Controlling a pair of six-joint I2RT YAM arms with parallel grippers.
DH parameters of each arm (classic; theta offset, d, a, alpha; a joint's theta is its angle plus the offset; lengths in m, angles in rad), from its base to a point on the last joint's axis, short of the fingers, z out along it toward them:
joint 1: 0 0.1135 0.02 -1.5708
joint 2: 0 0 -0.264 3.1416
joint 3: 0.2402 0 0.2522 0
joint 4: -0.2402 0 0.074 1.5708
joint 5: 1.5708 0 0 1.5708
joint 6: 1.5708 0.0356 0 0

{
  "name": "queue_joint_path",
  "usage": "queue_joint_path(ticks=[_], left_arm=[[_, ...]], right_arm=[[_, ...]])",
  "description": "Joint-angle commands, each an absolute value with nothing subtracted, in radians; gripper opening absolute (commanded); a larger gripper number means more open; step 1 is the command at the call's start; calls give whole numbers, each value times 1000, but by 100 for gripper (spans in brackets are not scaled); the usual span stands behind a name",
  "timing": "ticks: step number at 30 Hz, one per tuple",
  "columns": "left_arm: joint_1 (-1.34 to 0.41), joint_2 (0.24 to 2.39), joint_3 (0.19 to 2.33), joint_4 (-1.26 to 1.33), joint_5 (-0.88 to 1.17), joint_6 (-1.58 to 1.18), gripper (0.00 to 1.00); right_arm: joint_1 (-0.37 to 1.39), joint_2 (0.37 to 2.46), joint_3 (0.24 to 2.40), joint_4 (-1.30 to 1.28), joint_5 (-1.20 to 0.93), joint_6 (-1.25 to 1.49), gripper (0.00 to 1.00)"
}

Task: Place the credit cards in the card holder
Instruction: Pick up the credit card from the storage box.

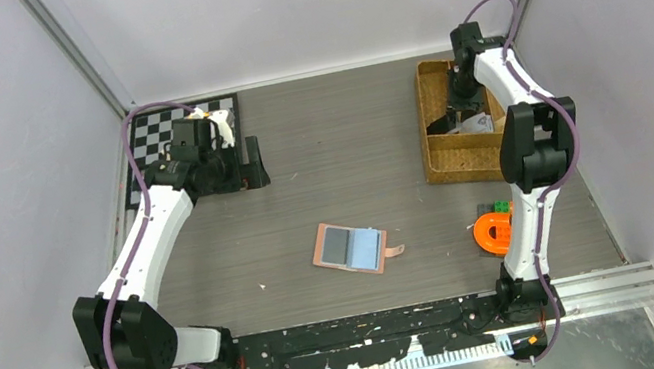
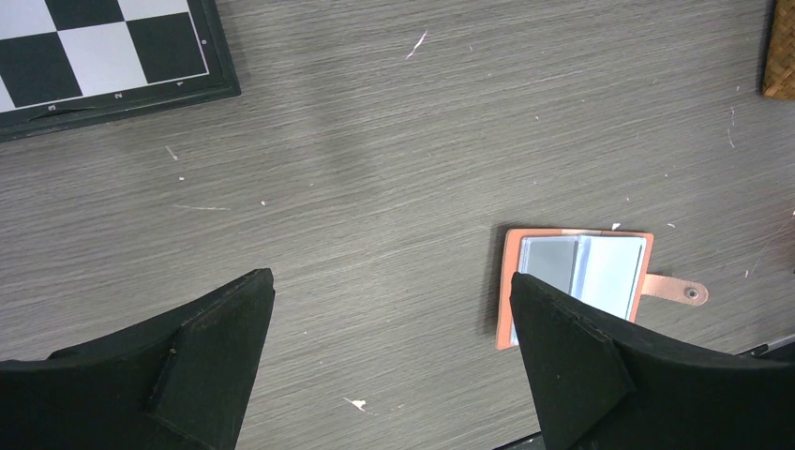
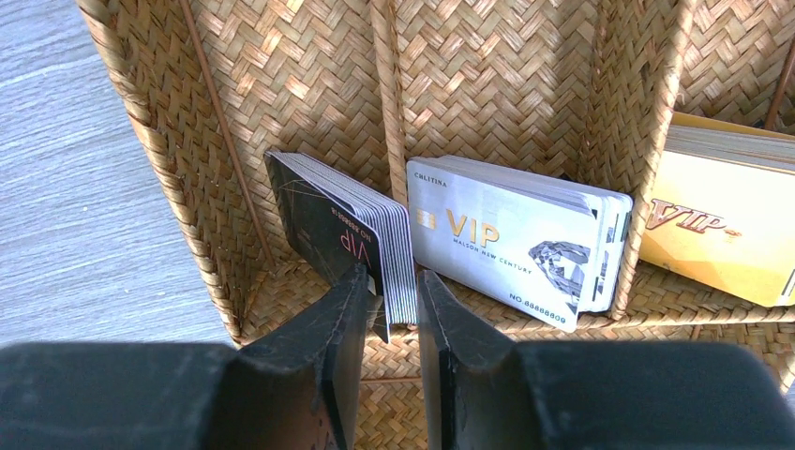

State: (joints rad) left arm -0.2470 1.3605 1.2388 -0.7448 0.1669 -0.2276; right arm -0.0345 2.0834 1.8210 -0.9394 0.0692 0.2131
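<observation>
Most of the task is ahead, I judge. In the top view, the card holder [image 1: 351, 248] lies open on the desk [image 1: 338, 152], well apart from the wicker tray [image 1: 448, 158], to the near left of it. Its inside shows one grey and one pale panel. Whether these are its own slots or something already put in, I cannot tell. The right arm [image 1: 518, 110] reaches down into the tray, and the left arm [image 1: 153, 225] is far to the left of the tray, beside a chessboard [image 1: 192, 132].

In the left wrist view, the left fingers [image 2: 216, 337] are spread wide and hold nothing. Only bare desk is between them. The open holder lies just past the right finger, and a corner of the tray shows at the top right edge.

In the right wrist view, the credit cards [image 3: 347, 230] stand in packs inside the tray: a black pack in the left compartment, a silver pack in the next one, a gold pack further right. The right fingers [image 3: 337, 328] are drawn narrow, one on each side of the lower corner of the black pack. Whether they already pinch it, I cannot tell. Lifting a card, carrying it to the holder and sliding it in remain to be done.
</observation>
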Motion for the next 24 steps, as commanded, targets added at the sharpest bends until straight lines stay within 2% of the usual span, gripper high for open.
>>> queue_joint_path(ticks=[1, 24], left_arm=[[-242, 1330, 1239, -721, 185, -221, 100], [-242, 1327, 1236, -723, 180, -218, 100]], right_arm=[[-41, 2022, 1839, -961, 94, 201, 30], [-41, 1978, 1843, -962, 34, 181, 2]])
